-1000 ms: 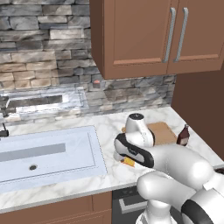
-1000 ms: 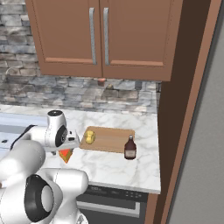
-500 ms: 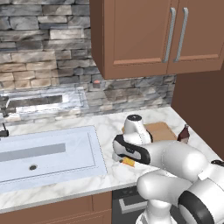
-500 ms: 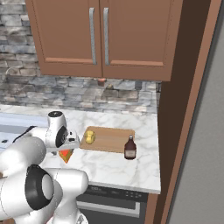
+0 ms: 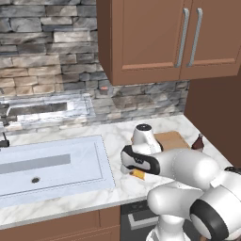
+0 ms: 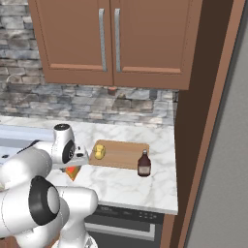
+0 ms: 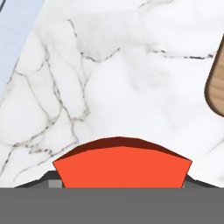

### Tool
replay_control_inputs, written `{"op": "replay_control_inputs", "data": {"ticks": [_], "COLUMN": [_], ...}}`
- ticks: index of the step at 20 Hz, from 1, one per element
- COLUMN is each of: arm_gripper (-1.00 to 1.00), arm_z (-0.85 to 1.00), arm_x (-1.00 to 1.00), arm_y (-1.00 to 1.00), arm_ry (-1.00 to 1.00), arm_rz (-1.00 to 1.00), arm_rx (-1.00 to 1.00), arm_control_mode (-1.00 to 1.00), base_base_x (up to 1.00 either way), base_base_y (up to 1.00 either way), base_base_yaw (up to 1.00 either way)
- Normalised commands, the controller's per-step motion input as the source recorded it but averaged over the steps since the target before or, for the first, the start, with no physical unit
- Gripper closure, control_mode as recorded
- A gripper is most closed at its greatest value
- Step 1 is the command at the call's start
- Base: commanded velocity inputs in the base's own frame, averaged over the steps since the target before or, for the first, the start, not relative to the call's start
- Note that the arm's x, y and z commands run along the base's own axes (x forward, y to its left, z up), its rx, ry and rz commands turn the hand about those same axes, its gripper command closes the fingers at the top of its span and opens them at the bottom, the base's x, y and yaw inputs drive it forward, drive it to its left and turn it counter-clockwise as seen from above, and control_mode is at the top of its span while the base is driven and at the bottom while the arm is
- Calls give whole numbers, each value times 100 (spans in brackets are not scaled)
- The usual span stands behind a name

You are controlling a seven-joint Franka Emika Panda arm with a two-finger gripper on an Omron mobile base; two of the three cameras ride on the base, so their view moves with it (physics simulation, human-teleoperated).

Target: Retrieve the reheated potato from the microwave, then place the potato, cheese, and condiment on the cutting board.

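Right base view, left to right: one pale sink basin (image 6: pixel 9 133) is set into a white marble counter (image 6: pixel 131 186) veined with grey, then the glossy white arm bends low over the counter with the gripper (image 6: pixel 73 167) down at one orange-red cheese wedge (image 6: pixel 72 172). Just beyond lies one flat, thin wooden cutting board (image 6: pixel 123 154) with rounded corners, and one smooth yellowish potato (image 6: pixel 99 151) sits on its left end. One dark brown-red bottle (image 6: pixel 144 163) with a darker cap stands upright on the marble at the board's front right corner, touching or just beside its edge. A rough grey stone wall (image 6: pixel 97 104) backs the counter, under two brown cabinet doors (image 6: pixel 109 41) with two long grey bar handles.

Hand view shows the cheese as a flat, bright orange-red face with a darker curved rind on top, sitting low between the fingers over the marble. Whether the claw is pressing on the wedge or merely straddling it I cannot tell.
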Motion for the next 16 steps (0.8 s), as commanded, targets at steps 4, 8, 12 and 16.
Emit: {"op": "replay_control_inputs", "data": {"ticks": [4,8,12,16], "arm_gripper": [100,100,100,100], "arm_z": [-3,4,21,28], "arm_x": [-6,-3,0,0], "arm_y": [-7,-13,-21,-30], "arm_ry": [-2,-1,0,0], "arm_rz": [0,0,-3,-7], "arm_rx": [2,1,0,0], "arm_control_mode": [-100,-100,-100,-100], "base_base_x": [0,0,0,0], "base_base_y": [0,0,0,0], "base_base_yaw": [0,0,0,0]}}
